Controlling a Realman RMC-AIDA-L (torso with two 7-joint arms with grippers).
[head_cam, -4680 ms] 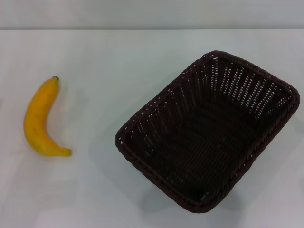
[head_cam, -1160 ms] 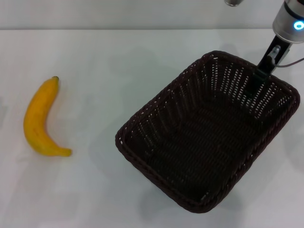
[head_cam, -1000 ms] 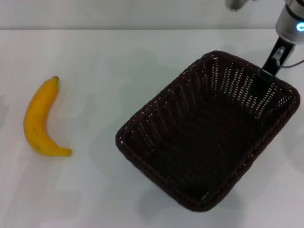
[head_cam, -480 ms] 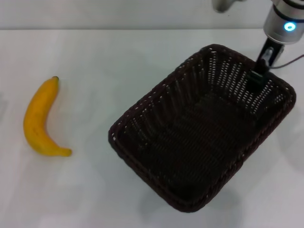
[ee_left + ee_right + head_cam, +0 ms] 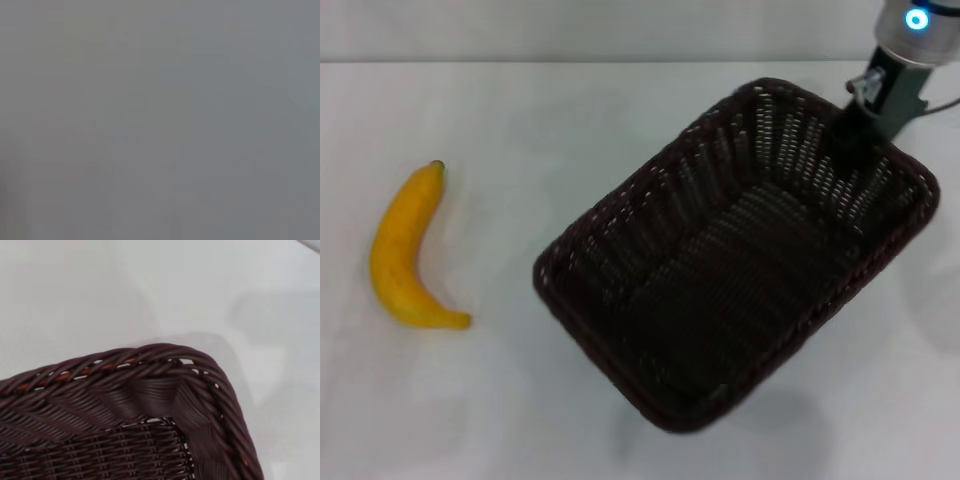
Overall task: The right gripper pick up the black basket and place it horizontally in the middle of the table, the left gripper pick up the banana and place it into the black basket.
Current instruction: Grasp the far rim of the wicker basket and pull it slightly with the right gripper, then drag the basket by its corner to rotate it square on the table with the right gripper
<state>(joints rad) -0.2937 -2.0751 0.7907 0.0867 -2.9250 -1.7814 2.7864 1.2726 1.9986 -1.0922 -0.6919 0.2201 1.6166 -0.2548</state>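
Note:
The black basket (image 5: 720,280), a large dark woven wicker one, sits askew at the right of the white table (image 5: 520,120) and looks tilted and partly lifted. My right gripper (image 5: 857,128), black jaws under a silver arm with a blue ring light, is shut on the basket's far right rim. The right wrist view shows that braided rim corner (image 5: 150,360) close up. The yellow banana (image 5: 405,250) lies on the table at the far left, well apart from the basket. The left gripper is out of view, and the left wrist view shows only grey.
The table's far edge (image 5: 620,62) runs along the top of the head view. Bare white tabletop lies between the banana and the basket.
The right arm came in from the upper right and took hold of the basket's far rim. The basket has since shifted left and turned a little. The banana has not moved.

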